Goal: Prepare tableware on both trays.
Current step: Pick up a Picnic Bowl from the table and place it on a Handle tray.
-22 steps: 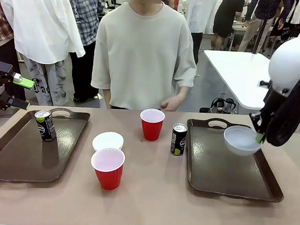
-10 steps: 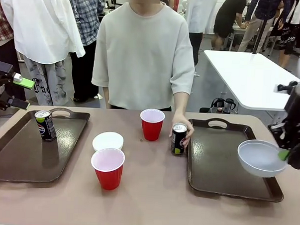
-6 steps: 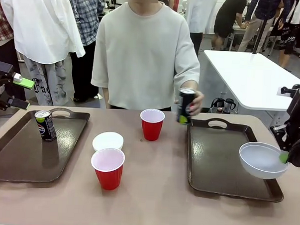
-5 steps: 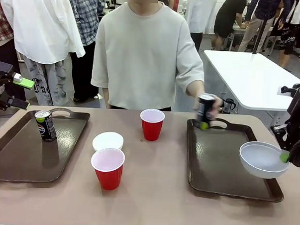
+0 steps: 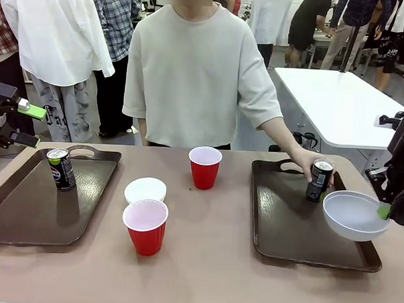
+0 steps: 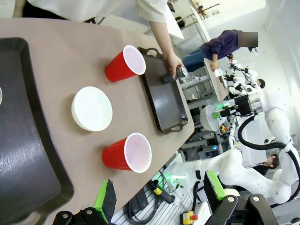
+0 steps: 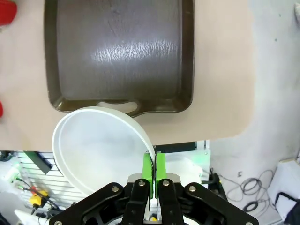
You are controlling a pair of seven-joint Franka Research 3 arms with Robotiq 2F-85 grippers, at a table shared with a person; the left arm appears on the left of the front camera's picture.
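Observation:
My right gripper (image 5: 385, 210) (image 7: 153, 171) is shut on the rim of a white bowl (image 5: 353, 215) (image 7: 96, 150), which hangs over the near right corner of the right tray (image 5: 289, 226) (image 7: 117, 56). A person's hand (image 5: 303, 160) holds a black can (image 5: 319, 180) standing on that tray's far right. My left gripper (image 5: 25, 125) (image 6: 159, 197) is open beyond the left tray (image 5: 32, 208), which holds the other can (image 5: 60, 169). On the table between the trays sit the second white bowl (image 5: 145, 189) (image 6: 92, 108) and two red cups (image 5: 205, 166) (image 5: 145, 226).
The near edge of the table is bare in front of the trays. A white table (image 5: 331, 103) and several people stand behind the person. Past the right tray's handle end the table edge is close (image 7: 220, 117).
The person picked the can up from the table by the far cup and set it on the right tray's far right. My right gripper carried the bowl right.

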